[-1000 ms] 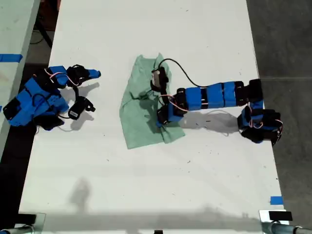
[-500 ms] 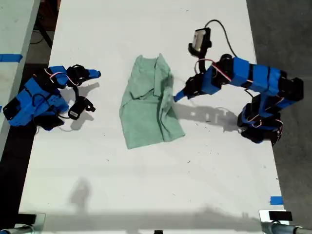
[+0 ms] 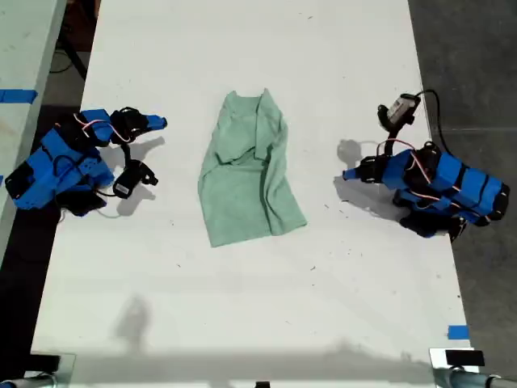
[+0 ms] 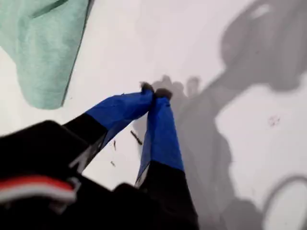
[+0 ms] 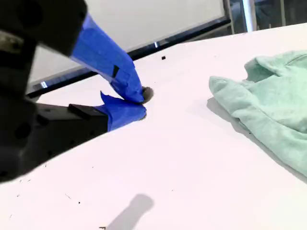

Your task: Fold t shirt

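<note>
The pale mint-green t shirt (image 3: 246, 174) lies wrinkled in the middle of the white table, folded into a narrow strip with one layer over another. My first gripper (image 3: 347, 174) is shut and empty, pulled back toward the exterior view's right and well apart from the shirt. The first wrist view shows its blue fingertips (image 4: 154, 91) together above bare table, with a corner of the t shirt (image 4: 45, 52) off to one side. My second gripper (image 3: 161, 123) rests shut near the exterior view's left edge. Its tips (image 5: 140, 103) lie low over the table, with the t shirt (image 5: 268, 110) some way off.
The white table (image 3: 242, 307) stretches wide around the shirt. The second arm's blue body (image 3: 56, 170) lies folded at the exterior view's left edge. Dark floor (image 3: 477, 73) shows beyond the table's edge at the exterior view's right, and blue tape (image 3: 457, 332) marks that edge.
The first arm was stretched over the shirt, then lifted off and drew back to the exterior view's right. The shirt stays folded on the table. The second arm has not moved.
</note>
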Available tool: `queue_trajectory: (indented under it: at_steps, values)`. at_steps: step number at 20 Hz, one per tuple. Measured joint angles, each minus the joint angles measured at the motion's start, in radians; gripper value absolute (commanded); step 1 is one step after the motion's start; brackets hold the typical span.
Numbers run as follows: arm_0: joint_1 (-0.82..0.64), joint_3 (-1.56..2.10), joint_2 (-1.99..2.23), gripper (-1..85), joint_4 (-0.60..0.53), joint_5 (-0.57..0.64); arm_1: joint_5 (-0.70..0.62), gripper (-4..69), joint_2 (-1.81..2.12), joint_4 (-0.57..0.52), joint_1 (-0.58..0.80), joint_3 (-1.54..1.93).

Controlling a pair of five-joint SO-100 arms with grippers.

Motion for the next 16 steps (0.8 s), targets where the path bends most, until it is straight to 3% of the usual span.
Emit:
queue_trajectory:
  at_steps: [16]
  values:
    - [0.0,0.0,0.0,-0.3,0.0,0.0,0.02,0.9,0.012,0.018,0.011,0.006]
